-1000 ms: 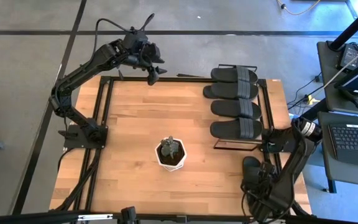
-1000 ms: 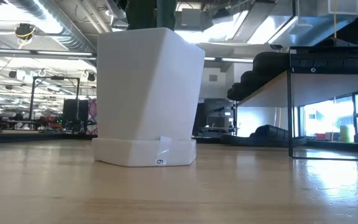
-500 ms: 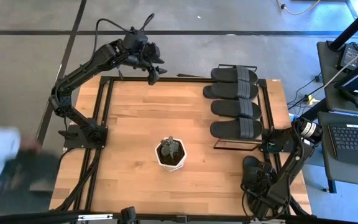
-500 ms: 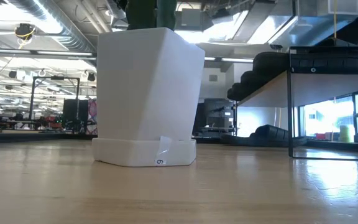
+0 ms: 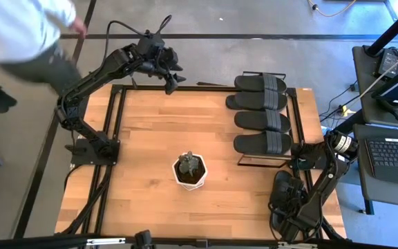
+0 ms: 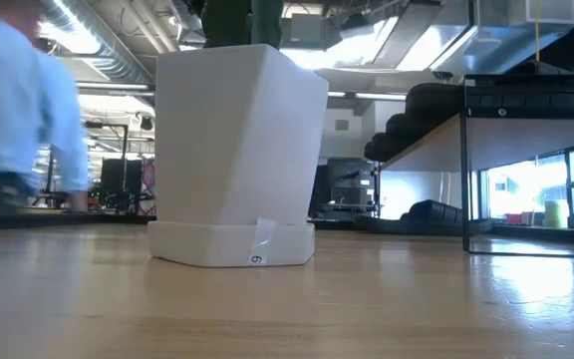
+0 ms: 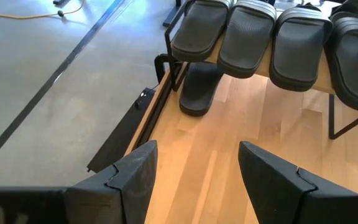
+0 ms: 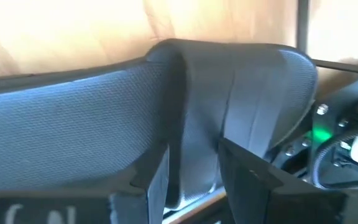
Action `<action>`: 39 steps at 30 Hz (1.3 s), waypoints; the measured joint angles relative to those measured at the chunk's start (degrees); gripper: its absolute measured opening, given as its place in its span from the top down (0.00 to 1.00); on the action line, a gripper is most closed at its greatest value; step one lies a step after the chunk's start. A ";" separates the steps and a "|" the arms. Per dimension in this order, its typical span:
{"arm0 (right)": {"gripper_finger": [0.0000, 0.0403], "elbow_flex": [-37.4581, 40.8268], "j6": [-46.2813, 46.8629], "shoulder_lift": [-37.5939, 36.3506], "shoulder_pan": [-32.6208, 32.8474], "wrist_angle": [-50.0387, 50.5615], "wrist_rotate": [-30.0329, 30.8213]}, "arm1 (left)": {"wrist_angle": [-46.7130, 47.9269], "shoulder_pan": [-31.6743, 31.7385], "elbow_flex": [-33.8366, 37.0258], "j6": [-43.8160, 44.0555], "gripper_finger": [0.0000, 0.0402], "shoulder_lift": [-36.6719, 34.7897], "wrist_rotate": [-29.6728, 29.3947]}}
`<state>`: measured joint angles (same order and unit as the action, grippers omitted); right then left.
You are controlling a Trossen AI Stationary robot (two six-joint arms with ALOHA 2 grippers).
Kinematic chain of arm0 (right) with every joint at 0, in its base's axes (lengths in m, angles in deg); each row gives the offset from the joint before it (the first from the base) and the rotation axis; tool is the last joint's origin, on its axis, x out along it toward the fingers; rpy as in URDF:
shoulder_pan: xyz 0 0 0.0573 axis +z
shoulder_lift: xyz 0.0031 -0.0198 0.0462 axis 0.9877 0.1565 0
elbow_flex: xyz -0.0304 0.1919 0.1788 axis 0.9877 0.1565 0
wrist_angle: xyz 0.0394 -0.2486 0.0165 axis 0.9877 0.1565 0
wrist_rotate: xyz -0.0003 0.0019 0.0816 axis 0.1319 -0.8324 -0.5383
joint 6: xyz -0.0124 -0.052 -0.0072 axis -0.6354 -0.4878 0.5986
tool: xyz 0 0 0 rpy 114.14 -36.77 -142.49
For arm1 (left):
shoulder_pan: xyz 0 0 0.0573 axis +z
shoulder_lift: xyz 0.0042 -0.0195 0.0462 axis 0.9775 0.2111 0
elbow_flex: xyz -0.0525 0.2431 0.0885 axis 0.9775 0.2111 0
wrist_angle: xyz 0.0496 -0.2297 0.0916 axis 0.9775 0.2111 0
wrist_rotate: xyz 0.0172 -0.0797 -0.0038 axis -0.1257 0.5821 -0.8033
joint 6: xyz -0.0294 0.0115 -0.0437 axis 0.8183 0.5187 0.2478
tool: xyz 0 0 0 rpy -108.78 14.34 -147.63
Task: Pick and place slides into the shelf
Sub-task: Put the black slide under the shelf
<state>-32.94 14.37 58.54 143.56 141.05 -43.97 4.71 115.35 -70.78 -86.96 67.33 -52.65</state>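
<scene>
Several black slides (image 5: 261, 114) lie side by side on top of the shelf (image 5: 292, 111), and one more (image 7: 197, 93) rests on the table under it. Another slide (image 5: 283, 185) is by the table's near right corner, with my right gripper (image 8: 194, 171) part open just above it. In the high view the right arm covers that gripper. My left gripper (image 5: 171, 83) hangs open above the table's far edge, holding nothing. My right gripper has the slide just below its two fingers (image 8: 244, 177), which come from above, pointing steeply down. A raised dark part of the slide (image 8: 194, 137) shows through the gap between them; which part it is I cannot tell. Whether the slide rests on the table does not show.
A white pot with a plant (image 5: 190, 171) stands mid-table, near the front, and fills the low view (image 6: 237, 150). A person (image 5: 26, 34) walks on the floor past the table's far left corner. Bare wood lies left of the shelf.
My right arm has sunk toward the table at the near right corner, its fingers coming down toward the slide. A person has walked along the table's left side from the near end to the far end.
</scene>
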 joint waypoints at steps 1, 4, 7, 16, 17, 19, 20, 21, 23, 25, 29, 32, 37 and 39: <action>0.65 0.00 -0.02 0.00 -0.10 -0.69 0.02 | 0.01 -0.19 0.00 0.00 0.46 0.06 -0.03; 0.65 0.02 -0.03 0.00 -0.19 -3.20 0.10 | 0.02 -0.32 0.00 -0.08 0.46 0.13 0.01; 0.65 0.24 -0.03 -0.02 -0.20 -3.39 0.20 | 0.01 -0.87 0.00 -0.27 0.46 0.18 -0.19; 0.65 0.28 -0.20 -0.02 -0.20 -3.18 0.18 | 0.01 -1.32 0.00 -0.39 0.46 0.20 -0.21; 0.65 0.28 -0.22 -0.02 -0.20 -3.15 0.17 | 0.01 -1.36 0.00 -0.39 0.46 0.22 -0.19; 0.65 0.28 -0.22 -0.02 -0.20 -2.79 0.13 | 0.01 -1.42 0.00 -0.42 0.46 0.22 -0.14; 0.65 0.28 -0.22 -0.02 -0.20 -2.60 0.09 | 0.01 -1.40 0.00 -0.42 0.46 0.22 -0.14; 0.65 0.28 -0.20 -0.02 -0.20 -2.22 0.09 | 0.01 -1.40 0.00 -0.42 0.46 0.22 -0.16; 0.65 0.30 -0.01 -0.02 -0.20 -0.43 -0.33 | 0.01 -1.36 0.00 -0.42 0.46 0.22 -0.16; 0.65 0.32 -0.01 0.00 -0.42 1.15 -1.03 | 0.01 -1.36 0.00 -0.42 0.46 0.22 -0.16; 0.65 0.35 0.02 0.00 -0.52 4.93 -2.20 | 0.01 -1.40 0.00 -0.37 0.46 0.22 -0.14; 0.65 0.37 0.02 0.02 -0.50 5.85 -2.31 | 0.03 -1.38 0.00 -0.37 0.46 0.22 -0.14; 0.67 0.96 0.16 0.57 -0.50 5.17 -2.11 | 0.02 -1.38 0.00 -0.35 0.46 0.22 -0.12; 0.69 2.59 1.00 1.15 -0.51 3.45 -2.06 | 0.03 -1.38 0.00 -0.35 0.46 0.22 -0.12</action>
<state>-30.36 15.37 59.70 143.05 144.51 -46.03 4.75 113.97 -70.78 -87.31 67.55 -52.77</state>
